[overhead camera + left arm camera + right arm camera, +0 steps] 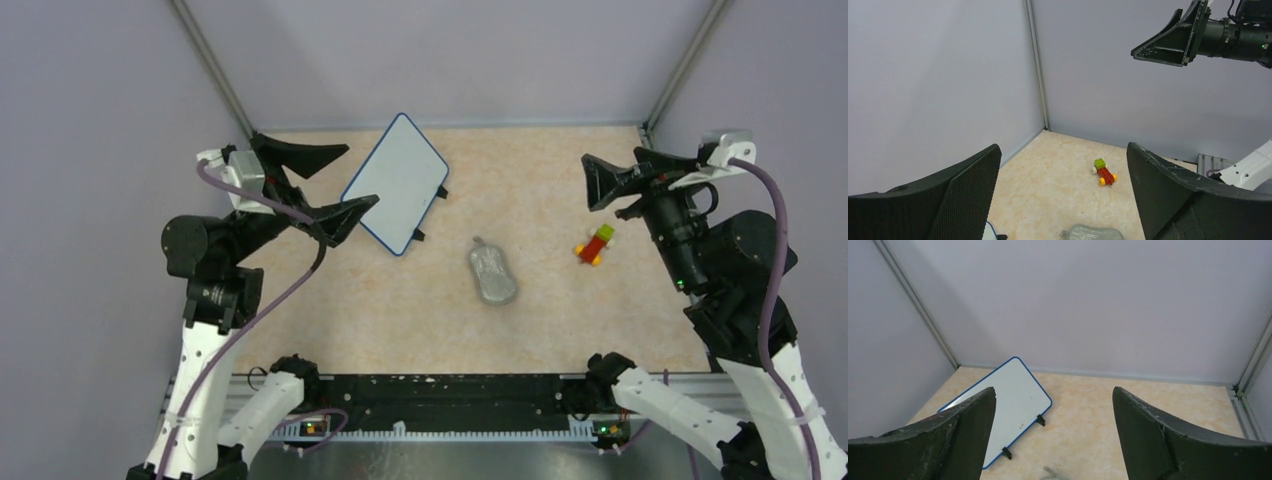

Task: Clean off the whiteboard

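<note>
The whiteboard (pixel 396 180) looks smooth and glossy, the table (pixel 560 320) matt, the left pincer (pixel 1063 147) rough black plastic.

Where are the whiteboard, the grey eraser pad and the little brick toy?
whiteboard (pixel 395 180): top view, middle of its white face.
grey eraser pad (pixel 491 275): top view, middle of its upper side.
brick toy (pixel 595 245): top view, its middle.
</note>
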